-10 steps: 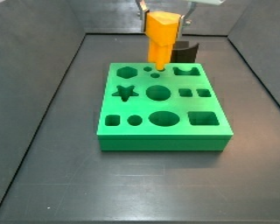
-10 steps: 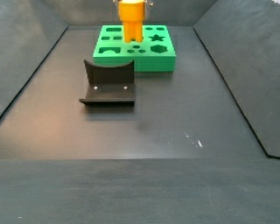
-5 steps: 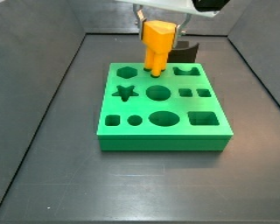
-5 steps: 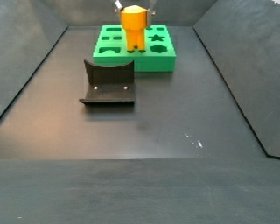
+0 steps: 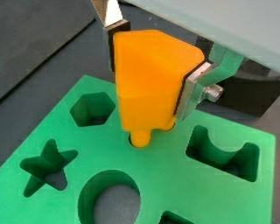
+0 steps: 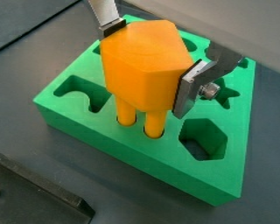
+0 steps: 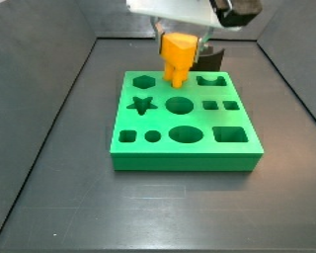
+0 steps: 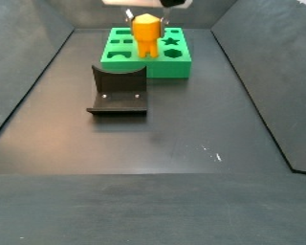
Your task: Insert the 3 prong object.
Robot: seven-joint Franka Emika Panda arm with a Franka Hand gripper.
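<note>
The gripper (image 5: 154,74) is clamped on the 3 prong object (image 5: 154,83), its flat silver fingers (image 6: 203,80) pressing opposite sides of the orange block. The piece hangs upright over the green board (image 6: 108,140), prongs pointing down, and in a wrist view two prong tips reach into small holes (image 6: 152,133) in the board's top. In a side view the fixture (image 8: 119,91) stands on the floor just beside the board, apart from the gripper

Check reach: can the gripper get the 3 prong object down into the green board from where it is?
Probably yes. The gripper is shut on the 3 prong object, upright over the green board, and its prongs already meet the holes. Nothing blocks the way; the fixture stands apart.
</note>
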